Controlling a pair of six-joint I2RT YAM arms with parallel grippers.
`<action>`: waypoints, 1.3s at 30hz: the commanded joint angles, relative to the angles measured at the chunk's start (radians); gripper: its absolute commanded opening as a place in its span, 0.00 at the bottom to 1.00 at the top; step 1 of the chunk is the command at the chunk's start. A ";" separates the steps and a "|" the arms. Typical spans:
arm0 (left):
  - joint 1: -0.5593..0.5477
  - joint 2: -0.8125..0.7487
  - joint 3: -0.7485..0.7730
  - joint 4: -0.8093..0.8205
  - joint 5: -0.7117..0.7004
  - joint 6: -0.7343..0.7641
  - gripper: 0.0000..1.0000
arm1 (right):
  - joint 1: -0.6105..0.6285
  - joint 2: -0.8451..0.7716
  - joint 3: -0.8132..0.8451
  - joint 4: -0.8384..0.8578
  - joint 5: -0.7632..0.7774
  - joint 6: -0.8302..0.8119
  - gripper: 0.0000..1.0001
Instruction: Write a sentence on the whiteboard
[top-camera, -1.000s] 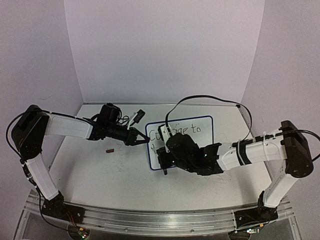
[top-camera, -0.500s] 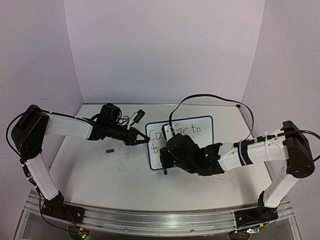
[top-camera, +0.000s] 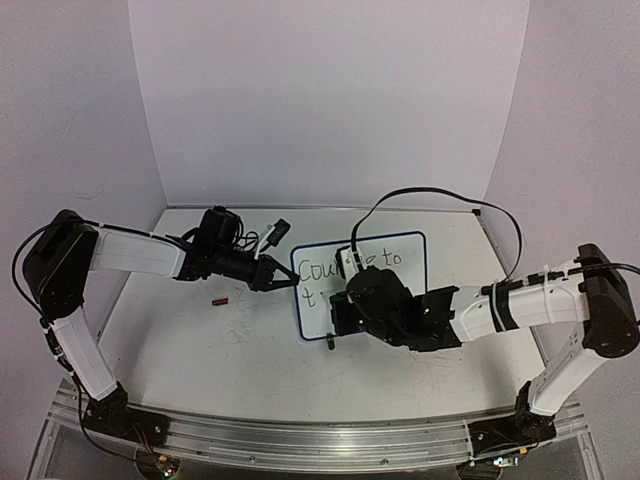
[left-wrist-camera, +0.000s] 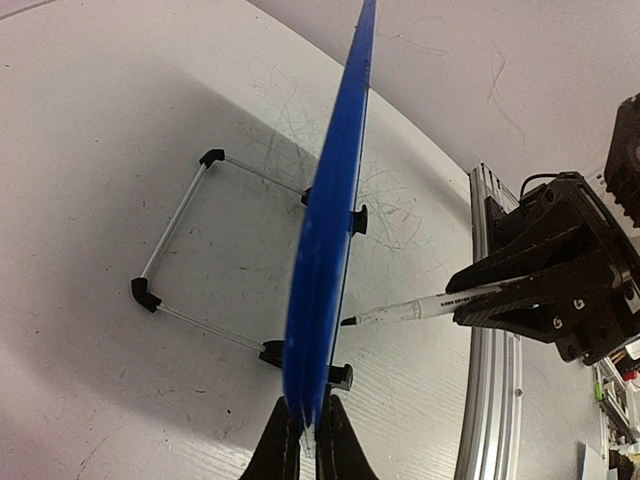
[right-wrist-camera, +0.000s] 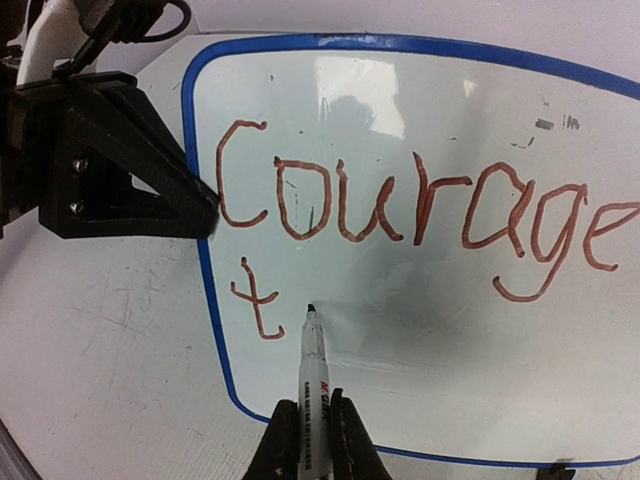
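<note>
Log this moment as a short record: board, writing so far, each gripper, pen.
whiteboard: blue-framed, face turned toward the right arm
sentence: "Courage to" on line one, only "t" on line two
left gripper: shut on the whiteboard's edge
right gripper: shut on the marker
marker tip: just right of the "t", contact with the surface unclear

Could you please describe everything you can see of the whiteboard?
The whiteboard is a small glossy white panel in a thin blue rounded frame, propped tilted on a wire stand with black caps. The left gripper pinches its left edge. The unfinished sentence reads "Courage to" in reddish marker, with a "t" beneath. The marker held in the right gripper has its tip at the surface beside that "t".
</note>
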 joint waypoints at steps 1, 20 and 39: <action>-0.017 -0.009 0.021 -0.075 -0.004 0.038 0.00 | 0.001 0.009 0.028 0.034 -0.012 -0.027 0.00; -0.017 -0.005 0.023 -0.078 -0.002 0.039 0.00 | -0.002 0.047 0.066 0.015 0.039 -0.027 0.00; -0.019 -0.007 0.024 -0.080 0.001 0.039 0.00 | 0.004 0.020 -0.006 -0.034 0.002 0.056 0.00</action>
